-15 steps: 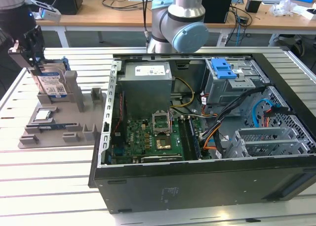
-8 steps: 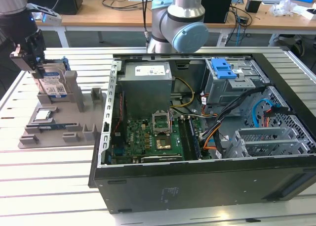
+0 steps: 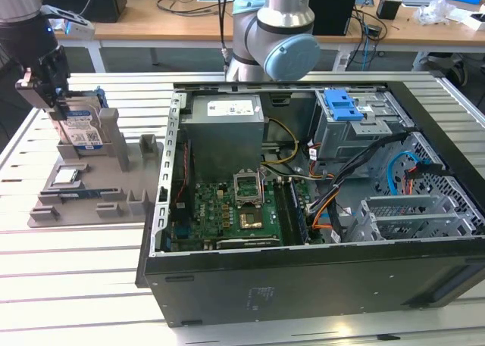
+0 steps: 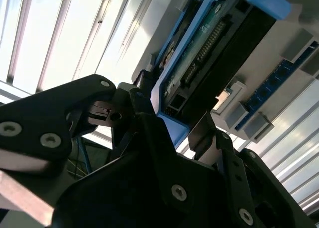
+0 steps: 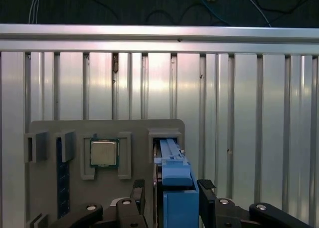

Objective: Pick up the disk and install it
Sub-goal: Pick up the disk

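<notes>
**Disk in its holder, claw over it**

We see the disk (image 3: 82, 130) as a flat silver slab with a white-and-blue label and a blue frame round its edges. It stands on edge in a slot of the grey holder (image 3: 114, 181), upper left of the exterior view, left of the open case (image 3: 303, 285). The claw (image 3: 51, 96) sits on the disk's top corner there. In both wrist views the disk's blue end (image 5: 177, 183) runs between the claw's two sides. We can't tell whether it's clamped or just straddling.
</notes>
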